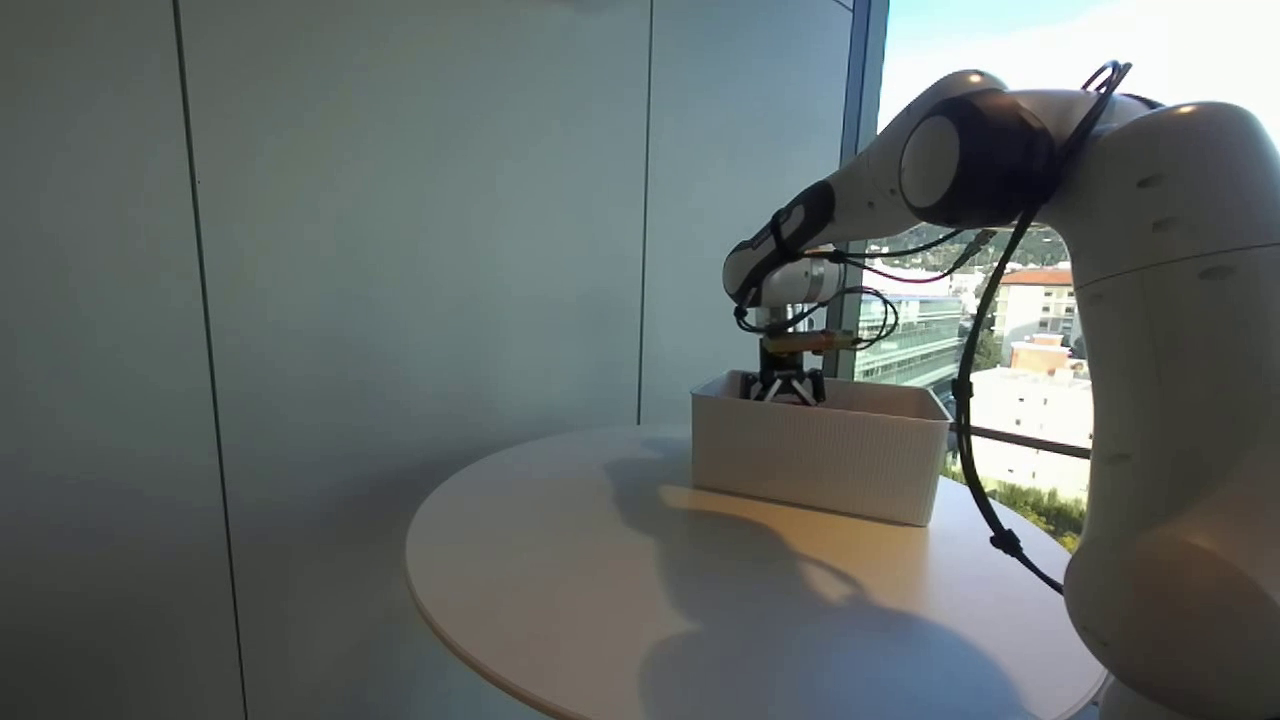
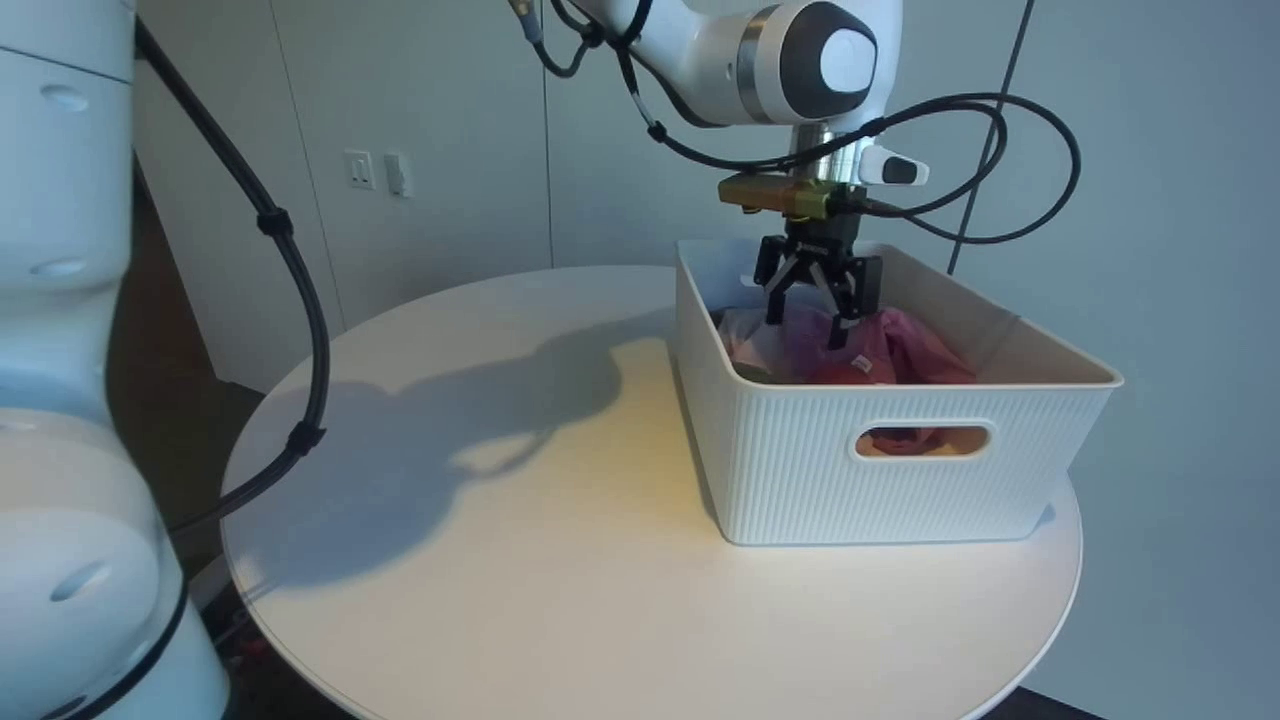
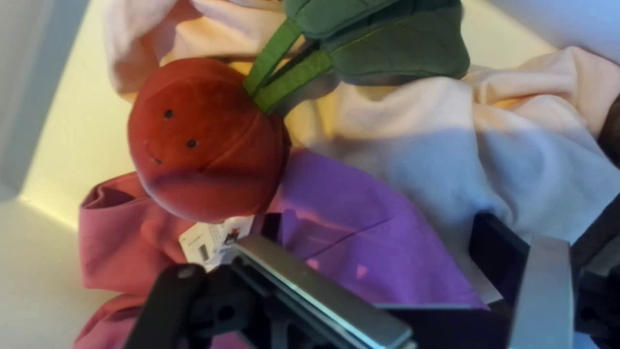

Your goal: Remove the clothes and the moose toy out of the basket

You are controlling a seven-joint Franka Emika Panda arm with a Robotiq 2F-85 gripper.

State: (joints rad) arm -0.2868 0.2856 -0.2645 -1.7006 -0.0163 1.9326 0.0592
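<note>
Clothes (image 3: 358, 223) lie rumpled in the basket (image 2: 880, 500), a red plush toy (image 3: 208, 140) slantwise on them, leaves (image 3: 397, 46) pointing right in the wrist view. The arm (image 1: 880, 185) arches over the table (image 1: 530, 560), hand (image 2: 806, 328) aimed straight down, fingers (image 3: 496, 257) well apart, gripping nothing.

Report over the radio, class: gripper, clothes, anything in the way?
Gripper open, partly inside basket. Clothes in basket, none visibly gripped. Moose toy: can't make out. Possible obstacle: red plush toy, resting over some clothes.
</note>
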